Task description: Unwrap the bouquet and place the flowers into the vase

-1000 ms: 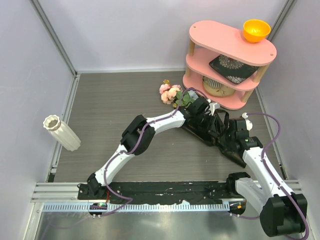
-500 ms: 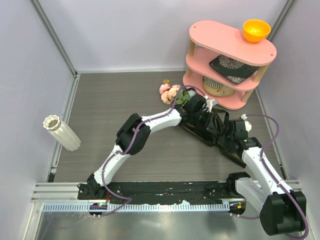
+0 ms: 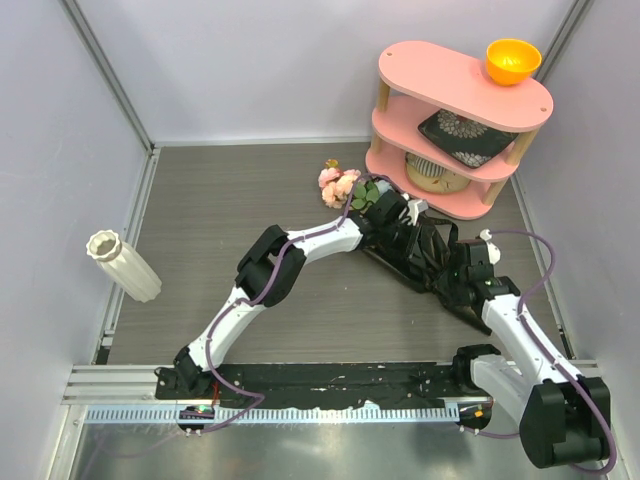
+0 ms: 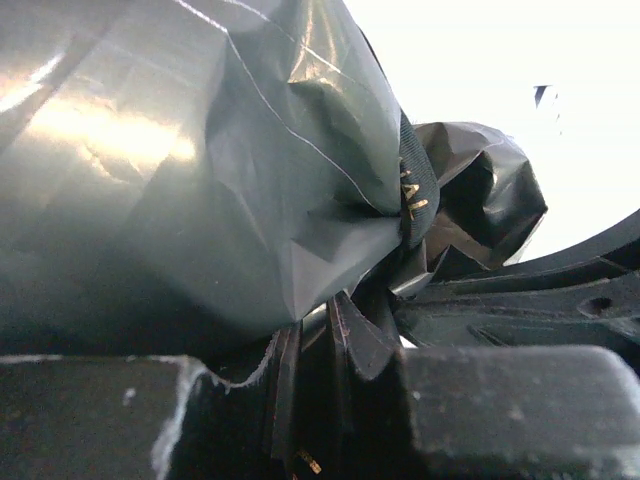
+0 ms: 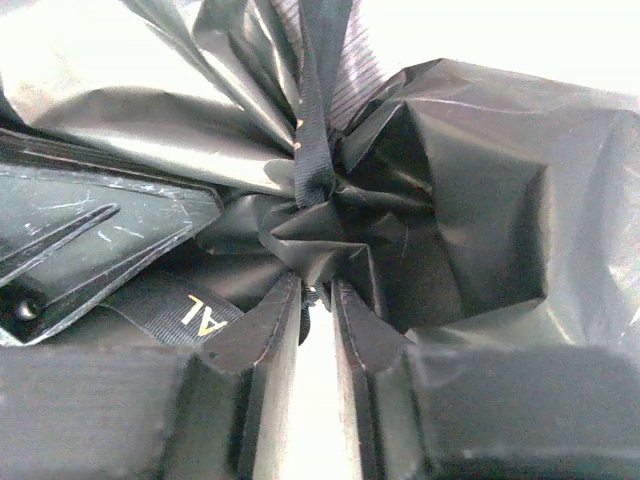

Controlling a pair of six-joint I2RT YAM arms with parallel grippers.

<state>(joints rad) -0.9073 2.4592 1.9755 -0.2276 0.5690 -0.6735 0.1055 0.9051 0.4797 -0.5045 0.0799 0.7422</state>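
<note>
The bouquet lies on the table in front of the shelf, its pink and peach flowers (image 3: 338, 185) pointing left and its crinkly black paper (image 3: 440, 285) trailing toward the right arm. My left gripper (image 3: 398, 215) sits on the wrap just behind the blooms. In the left wrist view its jaws (image 4: 320, 320) are slightly apart, still closing on a strip of black ribbon below the tied neck (image 4: 412, 195). My right gripper (image 3: 450, 262) meets the wrap from the other side. Its jaws (image 5: 317, 295) stand slightly apart at the paper knot under the ribbon (image 5: 315, 120). The cream ribbed vase (image 3: 123, 265) stands far left.
A pink three-tier shelf (image 3: 465, 100) stands at the back right, close behind the bouquet. It carries an orange bowl (image 3: 512, 60), a black patterned plate (image 3: 465, 135) and a ribbed white cup (image 3: 432, 172). Grey walls close in both sides.
My left wrist has shifted a little back toward the shelf and the blooms. The right wrist has moved slightly down. The bouquet stays where it lay.
</note>
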